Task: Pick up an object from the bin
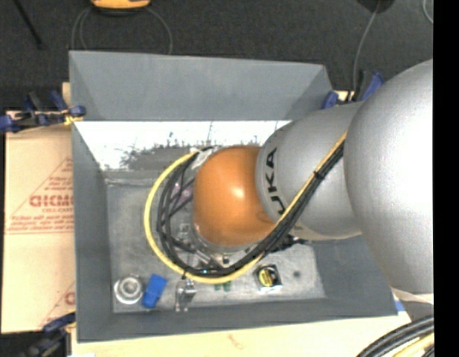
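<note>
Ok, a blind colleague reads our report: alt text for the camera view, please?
A grey robot arm with an orange wrist cover reaches from the right down into a grey metal bin. By its lower wall lie a silver round cap, a blue block and a small yellow-and-black thing.

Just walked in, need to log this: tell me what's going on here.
The KUKA arm reaches into the grey metal bin from the right, its orange wrist cover over the floor's middle. By the near wall lie a silver round cap, a blue piece beside it, and a yellow-and-black thing. What is under the wrist is hidden, so a grasp cannot be confirmed.
</note>
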